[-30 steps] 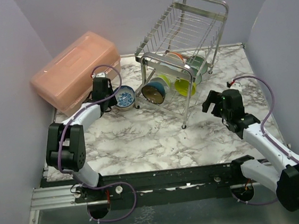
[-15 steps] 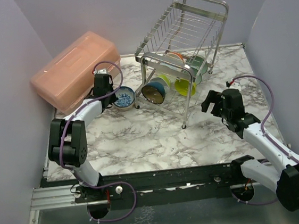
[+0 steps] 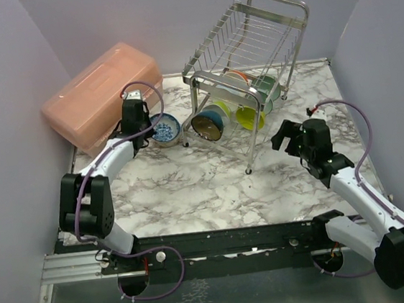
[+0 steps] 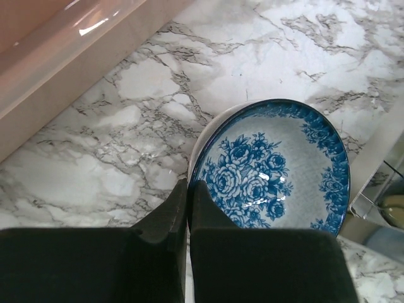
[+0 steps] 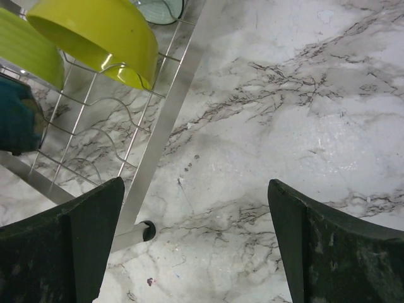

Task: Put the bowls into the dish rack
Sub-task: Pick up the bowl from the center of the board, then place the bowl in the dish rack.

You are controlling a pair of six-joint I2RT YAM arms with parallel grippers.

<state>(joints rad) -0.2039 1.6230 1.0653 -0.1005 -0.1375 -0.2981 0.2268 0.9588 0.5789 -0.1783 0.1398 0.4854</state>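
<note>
Top view: the left gripper [image 3: 148, 130] has closed on the left rim of the blue-and-white bowl [image 3: 166, 129], which is just left of the dish rack [image 3: 248, 49]; lifting has begun.

Left wrist: its fingers [image 4: 205, 221] are pinching that rim. The round bowl, having no long axis, is facing mouth-up.

Right wrist: the right gripper [image 5: 196, 252] is hovering spread wide, near the rack.

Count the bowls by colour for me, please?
Blue-and-white bowl: 1
Teal bowl: 1
Lime bowls: 2
Mint green bowl: 1
White bowl: 1, with perhaps more hidden behind it
Total: 6 that show
</note>
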